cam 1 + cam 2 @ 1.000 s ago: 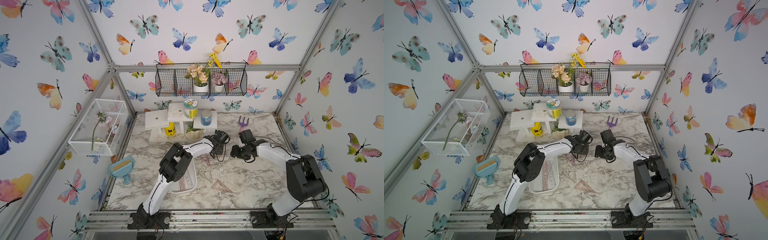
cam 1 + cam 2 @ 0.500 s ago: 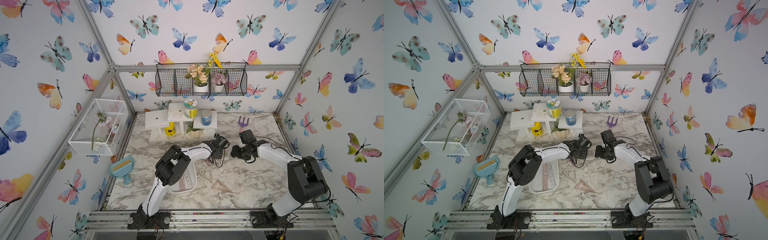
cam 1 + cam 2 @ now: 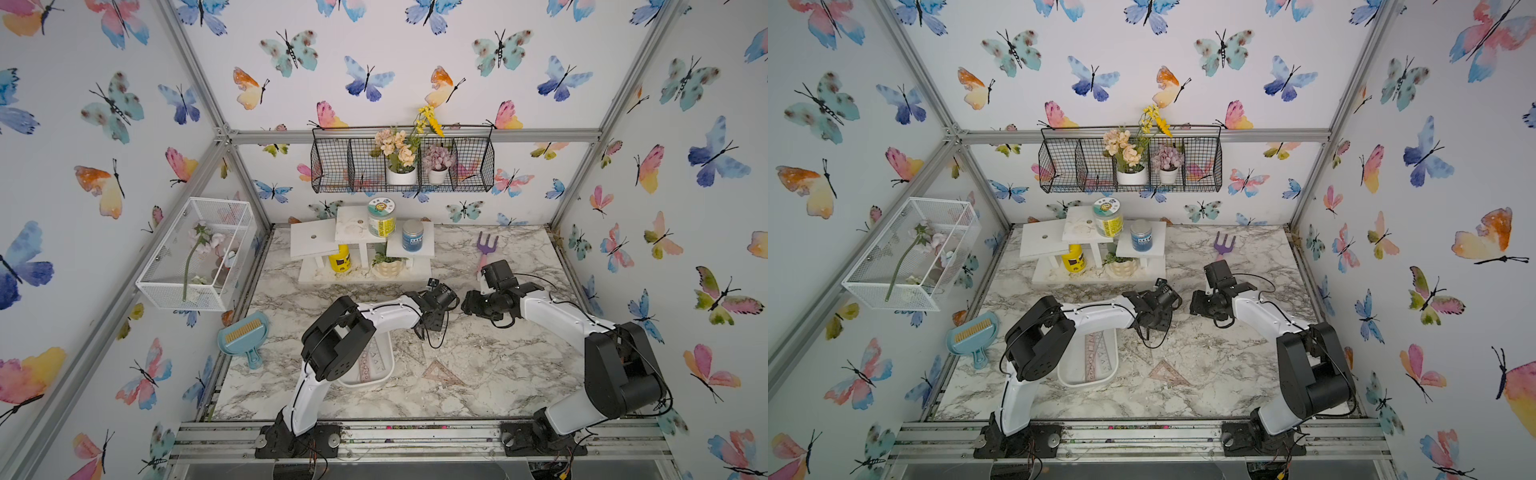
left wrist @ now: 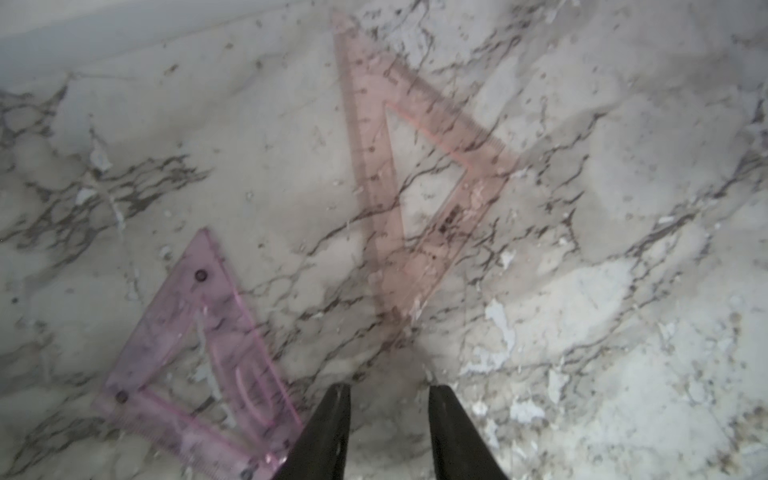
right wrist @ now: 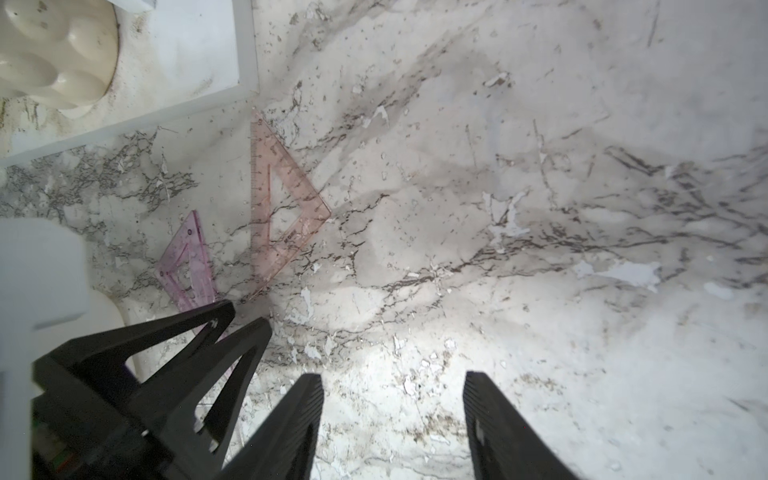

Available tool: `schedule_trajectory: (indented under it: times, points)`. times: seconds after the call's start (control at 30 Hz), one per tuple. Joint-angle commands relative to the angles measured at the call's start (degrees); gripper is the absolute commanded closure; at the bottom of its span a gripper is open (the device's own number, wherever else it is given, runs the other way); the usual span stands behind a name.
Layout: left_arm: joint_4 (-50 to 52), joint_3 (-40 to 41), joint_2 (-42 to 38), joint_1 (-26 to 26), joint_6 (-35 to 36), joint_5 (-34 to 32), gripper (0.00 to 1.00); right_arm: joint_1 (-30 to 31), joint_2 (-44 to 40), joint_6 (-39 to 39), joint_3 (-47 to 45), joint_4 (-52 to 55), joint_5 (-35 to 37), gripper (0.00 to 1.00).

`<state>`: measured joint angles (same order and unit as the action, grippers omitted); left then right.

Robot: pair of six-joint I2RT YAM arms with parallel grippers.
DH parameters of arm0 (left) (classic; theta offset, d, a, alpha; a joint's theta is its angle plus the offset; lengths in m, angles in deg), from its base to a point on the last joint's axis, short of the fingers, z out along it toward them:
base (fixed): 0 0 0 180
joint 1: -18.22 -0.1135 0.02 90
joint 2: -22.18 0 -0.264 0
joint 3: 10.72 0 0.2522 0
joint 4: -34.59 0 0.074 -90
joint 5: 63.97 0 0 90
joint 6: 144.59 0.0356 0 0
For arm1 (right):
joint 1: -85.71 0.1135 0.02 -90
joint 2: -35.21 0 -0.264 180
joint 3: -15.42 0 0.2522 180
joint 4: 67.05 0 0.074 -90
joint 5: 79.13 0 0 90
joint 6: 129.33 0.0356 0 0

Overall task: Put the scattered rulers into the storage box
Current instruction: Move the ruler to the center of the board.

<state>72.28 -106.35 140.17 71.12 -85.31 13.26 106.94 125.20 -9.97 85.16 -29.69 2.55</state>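
Left end effector (image 3: 432, 321) and right end effector (image 3: 468, 306) hang close together over the middle of the bench (image 3: 498, 365) in both top views, tips turned down, so from there we cannot make out how their jaws stand. We see the storage box (image 3: 390, 365), a shallow white tray with a raised rim, near the front of the bench; the left arm (image 3: 386, 318) crosses it and hides its far end. Inside lie pink-tinted rulers (image 3: 365, 368) with fine scale marks, their far ends cut off by the arm. Near the box on bare marble we find a faint purple set square (image 3: 415, 352), and further out a salmon set square (image 3: 441, 374); both are so clear that the veining shows through.

From the left wrist, the left end effector (image 4: 388, 388) is released: its two dark fingers (image 4: 332, 424) stand apart with only bench between them. The purple set square (image 4: 245, 374) lies flat by one finger, its near corner touching or hidden behind it, we cannot tell which; the salmon set square (image 4: 365, 145) lies apart, blurred.

From the right wrist, the right end effector (image 5: 392, 378) is likewise released and empty. We also see the left end effector (image 5: 245, 319) above a corner of the purple set square (image 5: 195, 266), the salmon set square (image 5: 259, 199) just beyond. A white blur (image 5: 41, 270) at the frame edge we cannot identify.
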Motion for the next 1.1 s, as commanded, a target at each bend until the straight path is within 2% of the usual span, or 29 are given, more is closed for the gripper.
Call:
schedule_trajectory:
  times: [0.0,0.37,0.67,0.8,1.07]
  points:
    - [4.50,-0.96,-9.54,0.02,-0.18,-0.61,0.61,0.19,3.39,-0.09,4.46,0.27,-1.84,0.41]
    - [11.87,4.17,-33.72,-0.51,-0.71,-0.13,0.53,4.66,16.96,-3.76,18.46,6.38,1.79,0.44]
    - [12.94,18.69,-52.57,-8.84,-3.83,3.02,0.48,9.13,25.84,-5.00,27.48,11.93,11.22,0.50]
    - [14.47,20.51,-56.21,-12.29,-3.89,4.57,0.47,10.36,28.42,-5.26,30.06,13.31,13.91,0.50]
    - [14.65,21.25,-57.02,-13.62,-3.21,6.46,0.46,11.49,31.64,-5.04,32.63,14.37,16.75,0.53]
